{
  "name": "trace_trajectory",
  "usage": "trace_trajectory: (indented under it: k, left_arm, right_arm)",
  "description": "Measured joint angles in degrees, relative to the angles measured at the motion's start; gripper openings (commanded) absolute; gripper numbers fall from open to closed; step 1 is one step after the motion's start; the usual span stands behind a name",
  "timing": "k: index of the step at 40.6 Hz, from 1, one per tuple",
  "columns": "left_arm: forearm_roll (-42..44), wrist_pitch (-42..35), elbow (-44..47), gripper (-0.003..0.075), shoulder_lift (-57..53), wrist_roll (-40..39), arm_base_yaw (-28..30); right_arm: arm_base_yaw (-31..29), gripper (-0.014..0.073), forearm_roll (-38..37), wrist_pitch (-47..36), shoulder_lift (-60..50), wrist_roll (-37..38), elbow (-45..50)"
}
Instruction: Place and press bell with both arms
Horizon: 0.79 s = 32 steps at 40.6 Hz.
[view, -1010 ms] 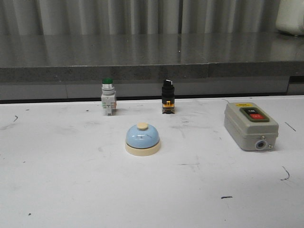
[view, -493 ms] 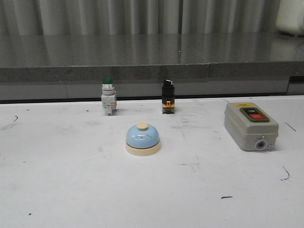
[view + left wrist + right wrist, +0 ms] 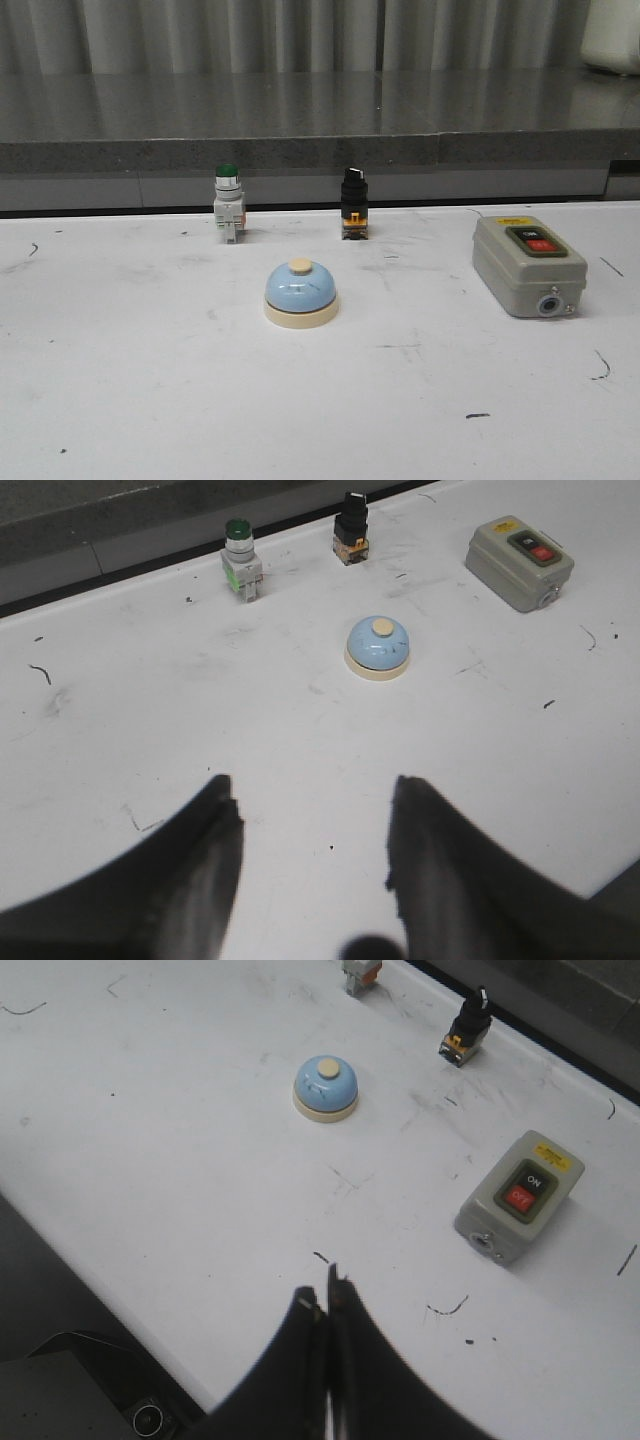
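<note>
The bell (image 3: 300,293) sits untouched mid-surface (image 3: 150,380), both arms well back: left hand (image 3: 312,865) half open, right hand (image 3: 324,1345) clenched empty; reaching in to grasp it comes next

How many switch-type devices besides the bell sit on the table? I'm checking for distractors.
3: a green-capped push button at back left, a black selector switch at back centre, and a grey switch box at right. None looks hidden.

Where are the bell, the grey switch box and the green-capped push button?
bell (image 3: 300,292), front view, on its light-blue dome.
grey switch box (image 3: 527,265), front view, on its top face.
green-capped push button (image 3: 227,172), front view, on its green cap.
</note>
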Motion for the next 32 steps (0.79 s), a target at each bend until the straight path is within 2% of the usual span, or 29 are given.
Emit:
trace_trajectory:
  k: [4, 26, 32]
  left_arm:
    - [0.0, 0.0, 0.0, -0.0021, 0.0, 0.0, 0.0]
    - [0.0, -0.26, 0.56, -0.002, -0.77, 0.0, 0.0]
    - [-0.11, -1.91, 3.05, -0.002, -4.07, 0.0, 3.8]
  right_arm:
    - [0.0, -0.0068, 0.0, 0.0, 0.0, 0.0, 0.0]
    - [0.0, -0.0068, 0.0, 0.0, -0.1, 0.0, 0.0]
    - [0.0, -0.0068, 0.0, 0.0, -0.1, 0.0, 0.0]
